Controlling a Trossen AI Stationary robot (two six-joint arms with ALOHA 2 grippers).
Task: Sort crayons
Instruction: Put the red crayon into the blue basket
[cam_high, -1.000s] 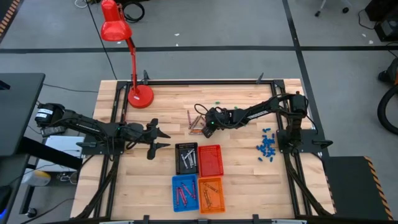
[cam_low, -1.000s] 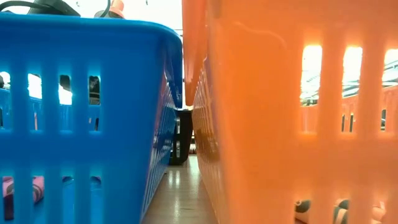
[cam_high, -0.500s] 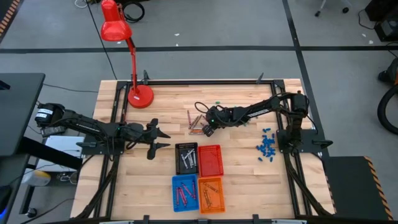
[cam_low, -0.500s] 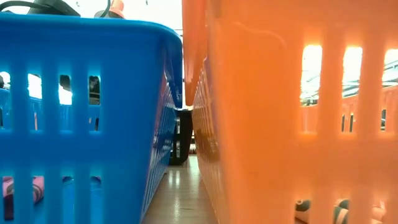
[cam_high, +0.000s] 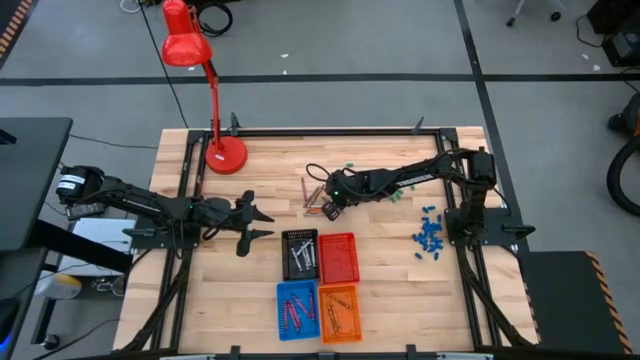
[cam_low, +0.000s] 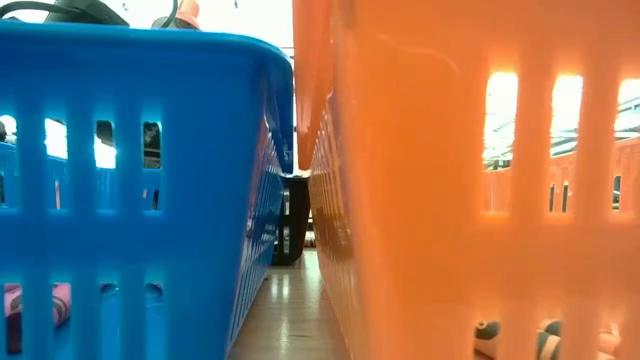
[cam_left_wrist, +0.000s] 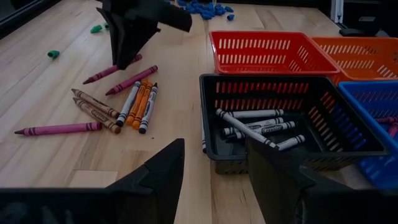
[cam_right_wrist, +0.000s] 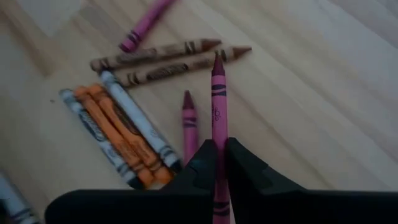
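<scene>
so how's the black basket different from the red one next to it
The black basket holds several white-wrapped crayons; the red basket shows no crayons inside. From the left wrist camera, the black basket sits nearer and the red basket behind it; from above they stand side by side, black basket on the left. Both are slotted plastic baskets of similar size.

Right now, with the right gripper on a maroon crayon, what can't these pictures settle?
- Low view: blue plastic basket and orange plastic basket block the table.
- Right wrist view: right gripper covers the maroon wax crayon's middle; lifted or resting is unclear.
- High view: loose crayons too small to count.
</scene>
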